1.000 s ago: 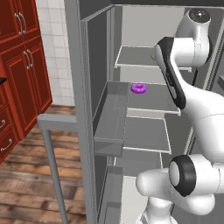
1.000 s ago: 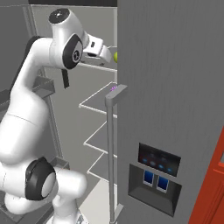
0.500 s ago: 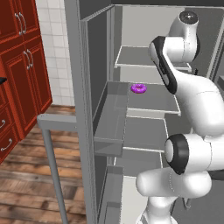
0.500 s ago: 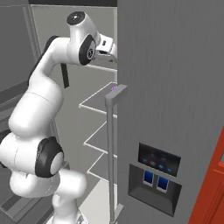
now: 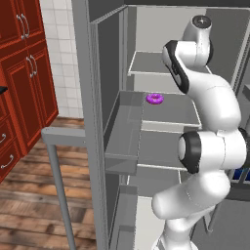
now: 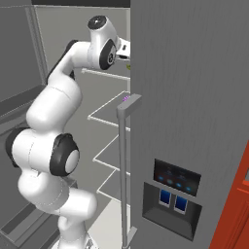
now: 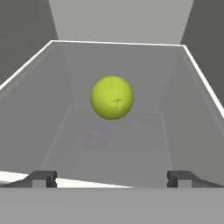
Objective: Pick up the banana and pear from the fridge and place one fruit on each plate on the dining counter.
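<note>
In my hand view the gripper [image 7: 112, 178] has its fingers [image 7: 43, 178] spread as wide as they go, holding and touching nothing. The pear [image 7: 112, 97] sits centred ahead of them on a pale fridge [image 5: 100, 73] shelf, well apart from both tips. Through that shelf I faintly see the purple doughnut [image 5: 155, 98] one level below, left of the arm.
</note>
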